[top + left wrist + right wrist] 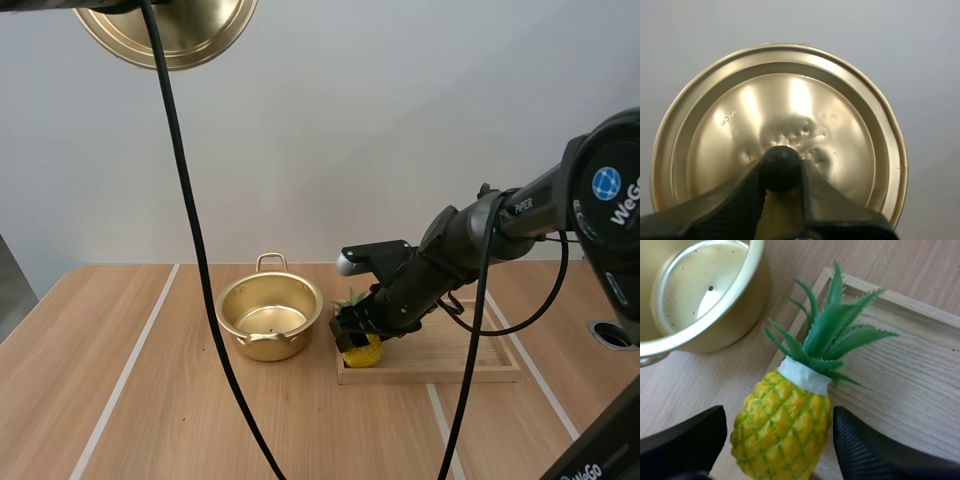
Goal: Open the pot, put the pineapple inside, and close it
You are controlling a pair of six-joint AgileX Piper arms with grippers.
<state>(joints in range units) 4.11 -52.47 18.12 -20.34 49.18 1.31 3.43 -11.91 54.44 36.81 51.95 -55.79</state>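
Observation:
A gold pot (268, 320) stands open on the table, its inside bare (700, 285). Its gold lid (170, 30) hangs high at the upper left, and my left gripper (781, 172) is shut on the lid's black knob (781, 167). A yellow pineapple (785, 425) with green leaves (832, 335) lies at the left end of the wooden tray (470, 365), right of the pot. My right gripper (358, 335) is down over the pineapple (364, 352), open, with one finger (685, 440) on each side of the fruit and small gaps to it.
The wooden tray's right part (480, 345) is bare. Pale stripes run across the wooden table (130, 370). A round hole (612, 334) sits at the table's right edge.

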